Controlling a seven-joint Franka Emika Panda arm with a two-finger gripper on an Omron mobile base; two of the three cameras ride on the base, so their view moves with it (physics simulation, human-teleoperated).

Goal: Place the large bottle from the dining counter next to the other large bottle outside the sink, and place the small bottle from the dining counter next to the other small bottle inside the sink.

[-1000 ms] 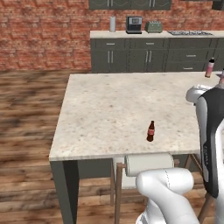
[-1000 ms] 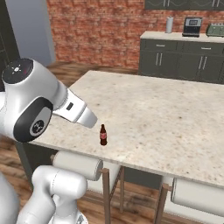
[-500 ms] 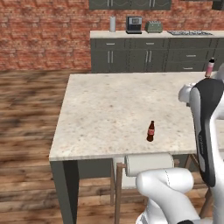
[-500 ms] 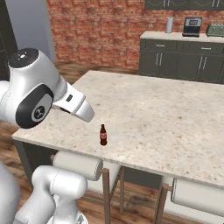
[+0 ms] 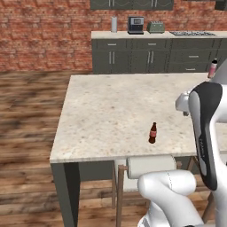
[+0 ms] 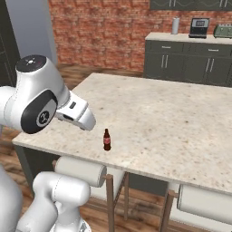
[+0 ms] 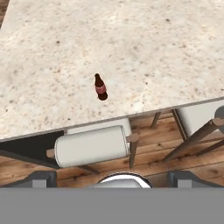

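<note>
I see the small bottle (image 5: 153, 133) standing upright on the dining counter (image 5: 111, 111), near the front edge and a little in from it, with bare stone all around it. In the hand view the small bottle (image 7: 100, 87) sits just above the counter's near edge, and a white-cushioned stool (image 7: 92, 145) is tucked under that edge right below it. A second stool (image 6: 206, 204) shows further along the same side in the right base view. The counter's left corner (image 5: 55, 155) is well apart from the bottle, so there is open slab to the left and behind it.

The gripper's fingertips (image 7: 112, 179) barely rise at the bottom of the hand view; they stand spread wide with nothing between them, well above the counter.

At the far right of the left base view I see a black-capped pink bottle (image 5: 213, 68), half hidden by the arm. Wooden floor (image 5: 31, 111) lies open left of the counter, and grey cabinets (image 5: 150, 55) line the brick wall behind.
</note>
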